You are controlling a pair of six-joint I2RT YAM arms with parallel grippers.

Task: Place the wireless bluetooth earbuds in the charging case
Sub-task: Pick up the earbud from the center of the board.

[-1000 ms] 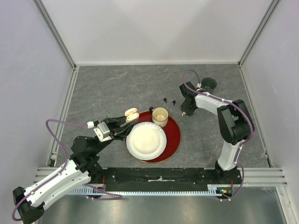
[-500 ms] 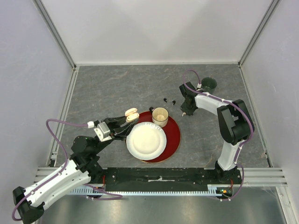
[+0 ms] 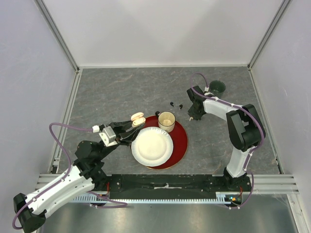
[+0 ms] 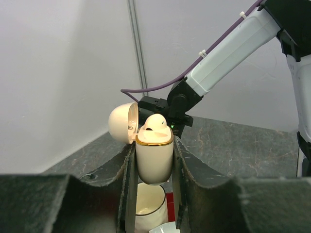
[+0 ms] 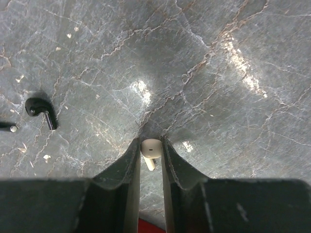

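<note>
We see the right gripper (image 5: 150,145) narrow its jaws to pinch the white earbud (image 5: 150,151) on the table (image 5: 218,73), left gripper (image 4: 154,145) stays clamped on the open charging case (image 4: 154,165), so lift-and-insert looks next

No text, label, brand or number is legible in any view. The charging case (image 4: 154,160) shell shows plain. Any print on the white earbud (image 5: 150,145) is too small to resolve.
</note>
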